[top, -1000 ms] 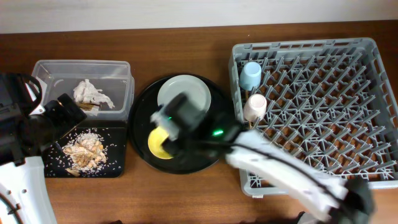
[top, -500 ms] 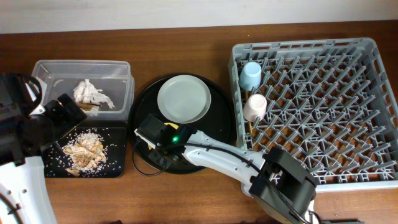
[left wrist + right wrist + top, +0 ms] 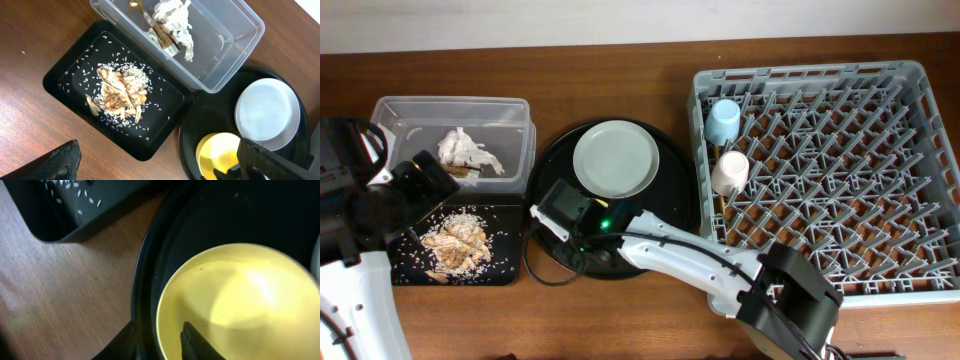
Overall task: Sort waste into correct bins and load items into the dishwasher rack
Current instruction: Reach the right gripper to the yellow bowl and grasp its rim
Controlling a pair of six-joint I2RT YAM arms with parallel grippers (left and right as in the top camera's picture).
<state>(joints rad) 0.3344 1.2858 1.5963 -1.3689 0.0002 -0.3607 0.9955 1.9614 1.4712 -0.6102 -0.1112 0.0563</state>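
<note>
At round tray (image 3: pixel 143 280) edge, right end effector (image 3: pixel 160 332) parted astride yellow bowl (image 3: pixel 240 305) rim

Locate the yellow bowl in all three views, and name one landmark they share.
Overhead: not visible; the right arm covers the round black tray's lower left.
Left wrist: the yellow bowl sits bottom, right of centre, on that tray, below the plate.
Right wrist: it fills the lower right, fingers straddling its rim.
Shared landmark: the tray's black rim.
</note>
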